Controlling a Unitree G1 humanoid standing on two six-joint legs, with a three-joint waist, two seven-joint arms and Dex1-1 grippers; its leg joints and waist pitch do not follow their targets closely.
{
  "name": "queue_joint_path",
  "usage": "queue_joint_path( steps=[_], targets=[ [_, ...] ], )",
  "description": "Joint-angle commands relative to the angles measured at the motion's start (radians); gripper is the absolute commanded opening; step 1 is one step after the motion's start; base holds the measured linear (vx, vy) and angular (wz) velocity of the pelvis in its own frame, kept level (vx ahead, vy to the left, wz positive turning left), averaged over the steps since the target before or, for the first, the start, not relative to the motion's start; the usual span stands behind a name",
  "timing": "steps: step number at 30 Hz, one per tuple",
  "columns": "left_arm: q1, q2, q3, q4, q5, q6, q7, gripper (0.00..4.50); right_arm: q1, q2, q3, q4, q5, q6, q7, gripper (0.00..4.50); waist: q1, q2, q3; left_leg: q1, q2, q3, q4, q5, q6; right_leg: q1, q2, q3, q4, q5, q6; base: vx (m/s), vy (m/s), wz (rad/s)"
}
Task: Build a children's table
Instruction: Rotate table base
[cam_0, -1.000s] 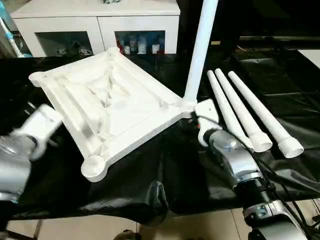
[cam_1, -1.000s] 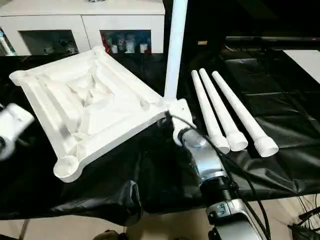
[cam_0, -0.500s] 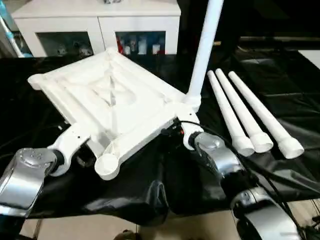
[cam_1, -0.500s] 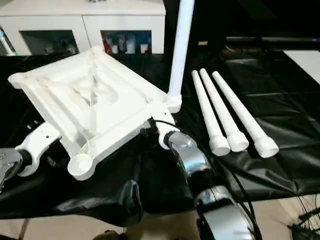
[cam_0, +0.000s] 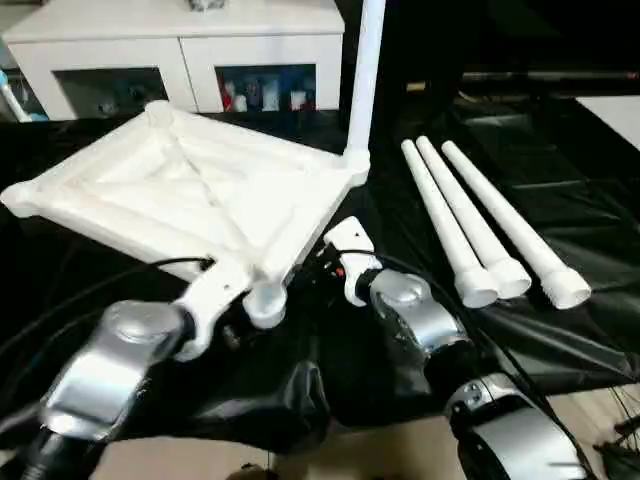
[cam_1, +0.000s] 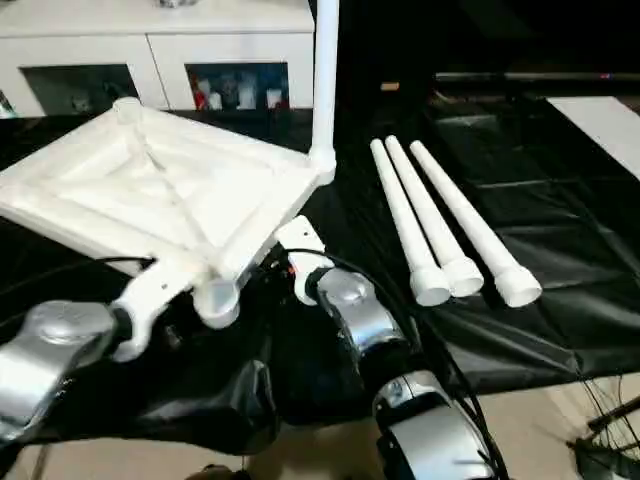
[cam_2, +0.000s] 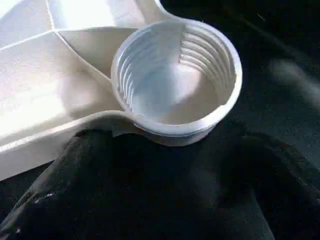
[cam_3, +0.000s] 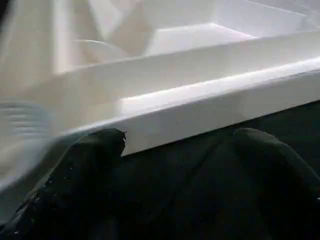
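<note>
Reaching in from the near edge of the black-covered worktop, both arms meet the white plastic rectangular table top, which lies underside-up and tilted. The left gripper sits at the top's nearest corner; in its wrist view the two black fingers stand wide apart just below the empty threaded corner socket, gripping nothing. The right gripper is beside that corner along the top's near rim, jaws likewise spread and not closed on the rim. At the corner beyond the right gripper, one long white tapered tube leg already stands upright in its socket. Past that, three more white legs lie side by side on the worktop, well apart from the top. By my reading one leg is fitted and three remain. Farthest back stands a white glass-door cabinet.
</note>
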Motion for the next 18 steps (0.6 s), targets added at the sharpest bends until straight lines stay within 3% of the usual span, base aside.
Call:
queue_joint_path(
  steps=[1,3,4,5,7,8,13,16,18],
  targets=[
    [-0.045,-0.026,-0.007,0.022,0.006,-0.059,0.035,4.45,0.002,0.015,0.002,-0.025,0.021,-0.023,0.032,4.12,0.000,0.017,-0.077,0.035,0.068,-0.043,-0.079,-0.332,-0.019,0.040,-0.074,0.055,-0.073,-0.228,-0.211,0.000,0.000,0.00],
    [-0.080,-0.068,-0.020,0.074,0.017,-0.098,0.070,4.45,0.015,-0.001,-0.006,-0.052,0.023,-0.024,0.038,4.12,0.000,0.018,-0.078,0.032,0.069,-0.044,-0.080,-0.320,-0.016,0.043,-0.073,0.053,-0.073,-0.221,-0.208,0.000,0.000,0.00],
    [-0.096,-0.088,-0.027,0.096,0.023,-0.116,0.085,4.45,0.022,-0.013,-0.008,-0.069,0.021,-0.023,0.040,4.12,0.004,0.022,-0.079,0.038,0.068,-0.043,-0.077,-0.325,-0.018,0.038,-0.072,0.053,-0.074,-0.219,-0.206,0.000,0.000,0.00],
    [-0.107,-0.102,-0.033,0.113,0.027,-0.129,0.096,4.45,0.027,-0.022,-0.010,-0.081,0.020,-0.023,0.042,4.12,0.005,0.018,-0.079,0.043,0.069,-0.041,-0.077,-0.330,-0.017,0.036,-0.070,0.054,-0.076,-0.211,-0.207,0.000,0.000,0.00],
    [-0.122,-0.118,-0.044,0.132,0.032,-0.141,0.105,4.45,0.039,-0.046,-0.014,-0.115,0.017,-0.016,0.043,4.12,0.008,0.023,-0.082,0.033,0.070,-0.045,-0.077,-0.312,-0.015,0.045,-0.074,0.052,-0.068,-0.184,-0.212,0.000,0.000,0.00],
    [-0.132,-0.130,-0.051,0.141,0.034,-0.153,0.109,4.45,0.051,-0.069,-0.022,-0.150,0.018,-0.003,0.042,4.12,0.008,0.018,-0.082,0.031,0.070,-0.044,-0.078,-0.302,-0.008,0.046,-0.072,0.051,-0.069,-0.168,-0.207,0.000,0.000,0.00],
    [-0.151,-0.180,-0.058,0.166,0.029,-0.240,0.128,4.45,0.095,-0.163,-0.088,-0.290,0.022,0.057,0.005,4.12,0.022,0.016,-0.083,0.031,0.069,-0.041,-0.072,-0.261,0.014,0.050,-0.074,0.051,-0.072,-0.150,-0.211,0.000,0.000,0.00],
    [-0.132,-0.193,-0.037,0.132,-0.009,-0.269,0.103,4.45,0.133,-0.214,-0.146,-0.412,0.037,0.121,-0.023,4.12,0.024,0.016,-0.082,0.031,0.069,-0.042,-0.074,-0.280,0.007,0.051,-0.073,0.050,-0.076,-0.196,-0.191,0.000,0.000,0.00],
    [-0.105,-0.153,-0.031,0.093,-0.016,-0.265,0.072,4.45,0.153,-0.236,-0.163,-0.488,0.025,0.204,-0.047,4.12,0.021,0.014,-0.080,0.029,0.066,-0.043,-0.075,-0.273,0.009,0.052,-0.071,0.049,-0.076,-0.215,-0.186,0.000,0.000,0.00]
  ],
)
